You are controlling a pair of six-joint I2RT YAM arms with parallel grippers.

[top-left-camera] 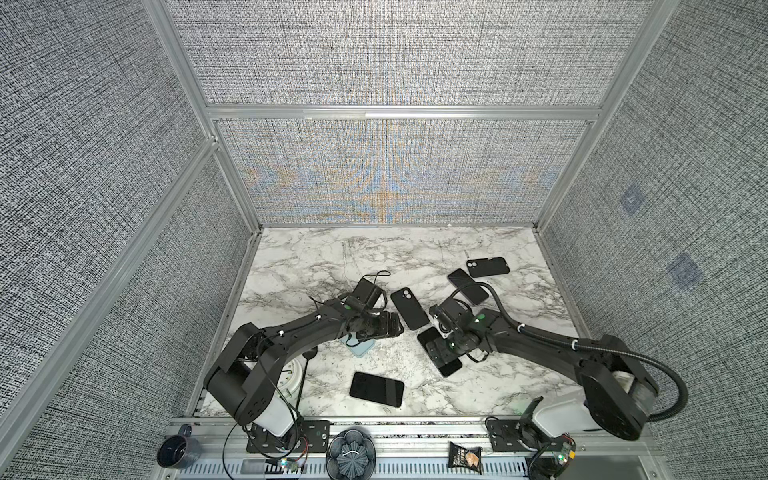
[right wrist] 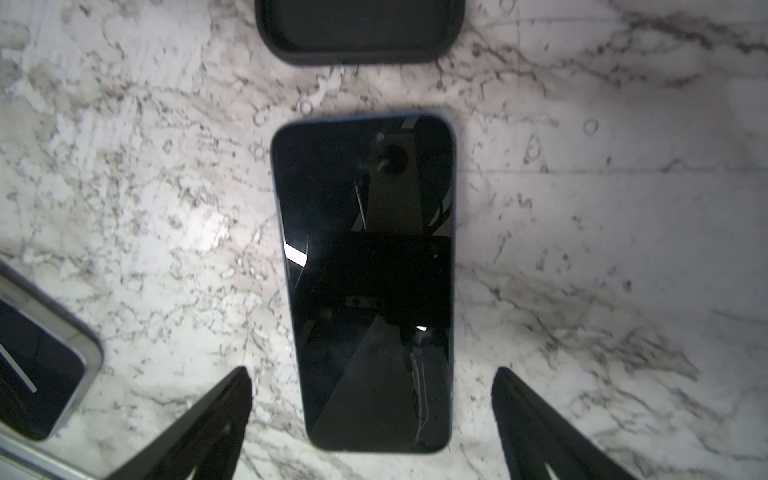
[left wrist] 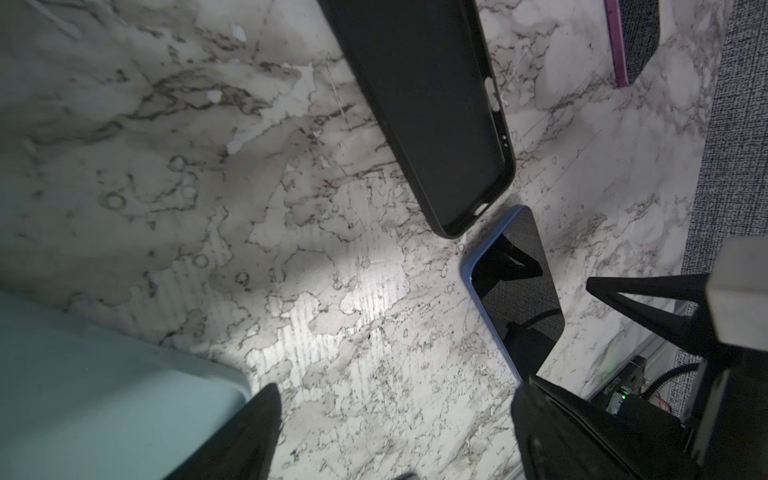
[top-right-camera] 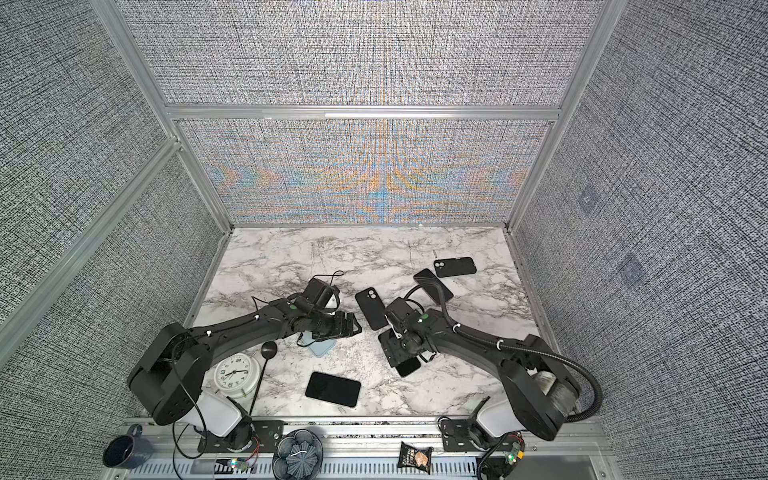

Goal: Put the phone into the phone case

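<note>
1. Marble table [top-left-camera: 316,257]: everything lies flat on it.
2. Black phone case [right wrist: 359,31]: empty, hollow side up, just beyond the phone's end.
3. Phone [right wrist: 365,282]: screen up, untouched.
4. Right gripper [right wrist: 372,374]: jaws spread astride the phone; I'd close squarely on its long edges.
5. Left gripper [left wrist: 395,390]: spread, empty; I'd pin the case.

Blue-edged phone [right wrist: 365,282] flat, screen up; empty black case [right wrist: 359,29] just past its end, apparently hollow-side up
</note>
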